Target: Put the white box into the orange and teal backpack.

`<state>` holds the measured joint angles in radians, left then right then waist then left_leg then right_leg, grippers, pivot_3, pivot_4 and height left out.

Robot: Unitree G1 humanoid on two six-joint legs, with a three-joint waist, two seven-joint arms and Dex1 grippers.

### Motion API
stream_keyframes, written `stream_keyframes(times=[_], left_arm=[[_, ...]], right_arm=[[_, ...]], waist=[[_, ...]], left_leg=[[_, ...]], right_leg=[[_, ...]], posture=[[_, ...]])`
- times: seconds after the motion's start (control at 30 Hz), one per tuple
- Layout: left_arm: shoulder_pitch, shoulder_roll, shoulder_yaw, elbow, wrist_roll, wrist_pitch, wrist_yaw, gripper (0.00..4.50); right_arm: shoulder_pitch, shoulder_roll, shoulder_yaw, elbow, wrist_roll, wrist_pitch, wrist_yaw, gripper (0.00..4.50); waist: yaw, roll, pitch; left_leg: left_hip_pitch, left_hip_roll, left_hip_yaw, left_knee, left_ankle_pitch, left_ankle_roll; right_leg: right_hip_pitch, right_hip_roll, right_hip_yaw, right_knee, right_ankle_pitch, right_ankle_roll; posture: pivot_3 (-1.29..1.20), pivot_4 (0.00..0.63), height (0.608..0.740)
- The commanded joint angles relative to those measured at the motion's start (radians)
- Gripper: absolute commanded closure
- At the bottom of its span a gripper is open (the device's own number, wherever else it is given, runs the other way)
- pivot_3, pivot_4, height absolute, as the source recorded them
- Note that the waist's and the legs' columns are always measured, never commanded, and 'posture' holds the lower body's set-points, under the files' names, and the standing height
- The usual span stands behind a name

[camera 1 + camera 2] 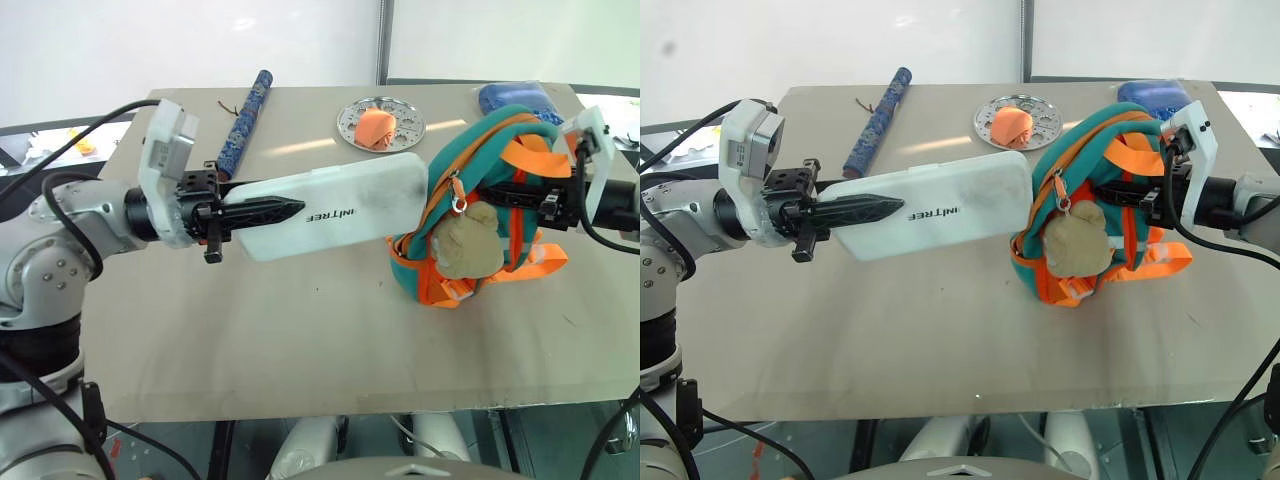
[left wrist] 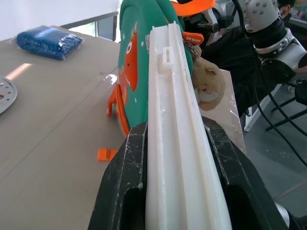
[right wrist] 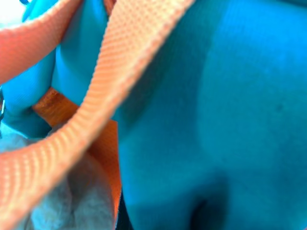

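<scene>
The scene is bright and evenly lit, with daylight coming from the white wall and windows behind the table (image 1: 300,300). A pale streak of glare lies on the tabletop near the round metal plate (image 1: 381,124), which also shines. Shadows are soft; a weak one falls under the white box (image 1: 330,203) and beside the orange and teal backpack (image 1: 480,180). The head views are sharp, with slight bending at the edges. In the right wrist view the backpack fabric is very close and blurred.
</scene>
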<state>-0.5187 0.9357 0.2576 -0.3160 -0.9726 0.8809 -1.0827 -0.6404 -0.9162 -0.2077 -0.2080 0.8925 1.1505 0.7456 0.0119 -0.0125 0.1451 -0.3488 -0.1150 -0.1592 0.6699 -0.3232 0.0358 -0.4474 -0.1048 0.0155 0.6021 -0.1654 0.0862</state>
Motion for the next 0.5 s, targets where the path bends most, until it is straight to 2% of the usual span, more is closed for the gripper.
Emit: stream_keyframes(times=[0.03, 0.23, 0.4, 0.5], left_arm=[[0.014, 0.023, -0.002, -0.053, 0.003, -0.026, -0.035, 3.77], [0.026, 0.025, 0.001, -0.059, 0.008, -0.033, -0.039, 3.77], [0.019, -0.002, -0.035, -0.082, 0.035, -0.045, -0.004, 3.77], [-0.012, -0.056, -0.109, -0.083, 0.134, -0.079, 0.090, 3.77]], right_arm=[[-0.034, 0.006, -0.021, 0.013, -0.007, -0.004, -0.017, 4.46], [-0.043, 0.013, -0.015, 0.024, -0.025, -0.001, -0.034, 4.46], [-0.031, 0.015, -0.026, -0.028, 0.022, 0.017, -0.008, 4.46], [-0.002, 0.018, -0.037, -0.104, 0.083, 0.029, 0.024, 4.46]], waist=[[0.000, 0.000, 0.000], [0.001, 0.000, 0.000], [0.001, 0.000, 0.000], [0.004, 0.000, 0.000]], left_leg=[[0.000, 0.000, 0.000, 0.000, 0.000, 0.000], [0.000, 0.000, 0.000, 0.000, 0.000, 0.000], [0.000, 0.000, 0.000, 0.000, 0.000, 0.000], [0.000, 0.000, -0.001, 0.000, 0.000, 0.000]], right_leg=[[0.000, 0.000, 0.000, 0.000, 0.000, 0.000], [0.000, 0.000, 0.000, 0.000, 0.000, 0.000], [0.000, 0.000, 0.000, 0.000, 0.000, 0.000], [0.001, 0.000, -0.001, 0.000, 0.000, 0.000]], posture=[[0.00, 0.150, 0.731], [0.00, 0.150, 0.731], [0.00, 0.150, 0.731], [0.00, 0.150, 0.731]])
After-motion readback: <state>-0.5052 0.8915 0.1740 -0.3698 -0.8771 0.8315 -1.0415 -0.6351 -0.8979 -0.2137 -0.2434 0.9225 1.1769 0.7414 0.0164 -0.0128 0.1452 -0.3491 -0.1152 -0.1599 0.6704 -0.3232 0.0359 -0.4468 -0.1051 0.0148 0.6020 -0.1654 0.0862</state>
